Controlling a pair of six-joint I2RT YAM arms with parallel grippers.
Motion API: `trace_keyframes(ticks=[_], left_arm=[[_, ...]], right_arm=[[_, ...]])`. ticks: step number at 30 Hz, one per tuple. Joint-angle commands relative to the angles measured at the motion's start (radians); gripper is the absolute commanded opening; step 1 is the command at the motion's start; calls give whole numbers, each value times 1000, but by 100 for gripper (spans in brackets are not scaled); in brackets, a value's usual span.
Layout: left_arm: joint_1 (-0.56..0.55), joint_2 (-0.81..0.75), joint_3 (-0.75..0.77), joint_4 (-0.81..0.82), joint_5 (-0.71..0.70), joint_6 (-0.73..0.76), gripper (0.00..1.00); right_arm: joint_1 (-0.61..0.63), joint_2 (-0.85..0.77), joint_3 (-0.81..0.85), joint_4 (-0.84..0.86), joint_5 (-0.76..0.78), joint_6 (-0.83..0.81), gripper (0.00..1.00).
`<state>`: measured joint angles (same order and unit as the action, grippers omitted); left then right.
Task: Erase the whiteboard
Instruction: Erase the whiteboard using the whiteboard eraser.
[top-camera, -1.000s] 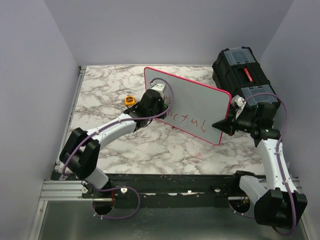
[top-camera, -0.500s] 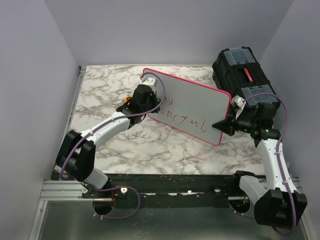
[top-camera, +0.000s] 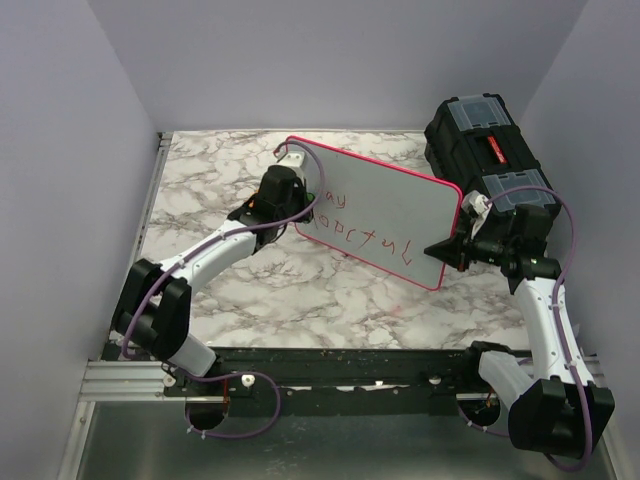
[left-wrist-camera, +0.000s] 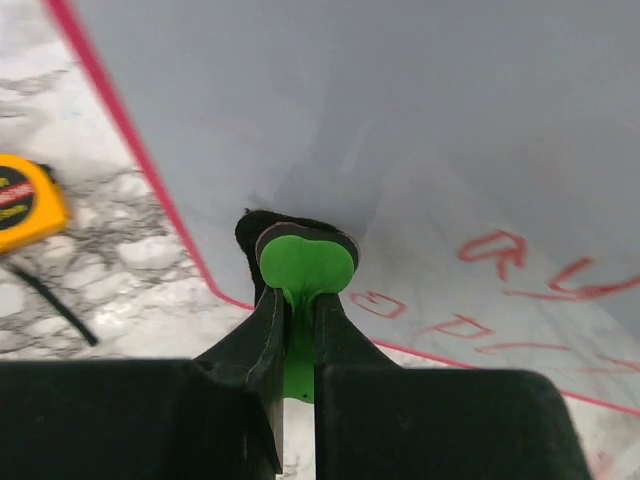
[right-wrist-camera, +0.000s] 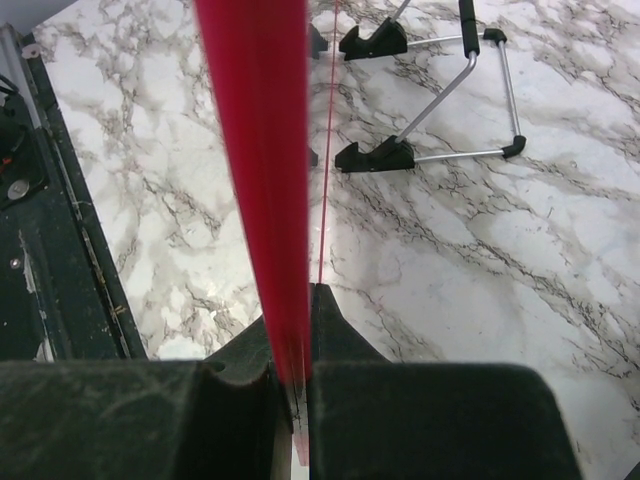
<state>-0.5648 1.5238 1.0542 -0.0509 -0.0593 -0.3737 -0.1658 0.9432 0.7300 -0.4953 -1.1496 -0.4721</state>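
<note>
The whiteboard (top-camera: 395, 195), white with a pink-red rim, stands tilted above the marble table, with red lettering (top-camera: 372, 237) along its lower part. My right gripper (top-camera: 452, 249) is shut on its right edge; in the right wrist view the red rim (right-wrist-camera: 255, 150) runs down between the jaws of that gripper (right-wrist-camera: 296, 325). My left gripper (left-wrist-camera: 297, 305) is shut on a green eraser (left-wrist-camera: 305, 262) whose black pad presses on the whiteboard (left-wrist-camera: 450, 120) near its left edge, beside the red letters (left-wrist-camera: 520, 265). From above, the left gripper (top-camera: 292, 190) covers the board's left end.
A black toolbox (top-camera: 485, 140) stands at the back right, close behind the right arm. A yellow tape measure (left-wrist-camera: 25, 200) lies on the marble left of the board. The board's wire stand with black feet (right-wrist-camera: 440, 100) shows underneath. Grey walls close in on both sides.
My left gripper has slid the eraser left and toward the back along the board, to its left edge, uncovering more red letters. The right arm and the board have stayed put.
</note>
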Motion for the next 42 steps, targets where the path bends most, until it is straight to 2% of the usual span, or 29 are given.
trace_keyframes(ticks=[1,8,11,16,19,23,28,31,35,40,42], left_arm=[[25,-35,4,32,20,4,0],[-117,32,78,45,-21,-34,0],[-107,45,93,26,-48,-19,0],[-8,-11,50,21,-34,-4,0],[16,-34,39,23,-24,-2,0],[-10,-23,55,31,-7,-26,0],[-123,25,111,23,-27,-33,0],[-135,38,114,33,-28,-42,0],[-101,16,110,0,-50,-1,0],[23,-27,63,6,-16,0,0],[41,-34,54,11,-3,-6,0]], right_arm=[[17,-20,25,-8,-133,-19,0],[17,-15,22,-6,-127,-19,0],[18,-17,22,-8,-127,-20,0],[18,-18,26,-12,-135,-20,0],[17,-20,27,-13,-134,-22,0],[18,-18,26,-12,-133,-22,0],[18,-15,25,-12,-131,-23,1],[18,-16,24,-12,-129,-23,0],[18,-17,26,-12,-131,-23,0],[18,-20,26,-17,-133,-28,1],[17,-20,26,-15,-134,-27,0]])
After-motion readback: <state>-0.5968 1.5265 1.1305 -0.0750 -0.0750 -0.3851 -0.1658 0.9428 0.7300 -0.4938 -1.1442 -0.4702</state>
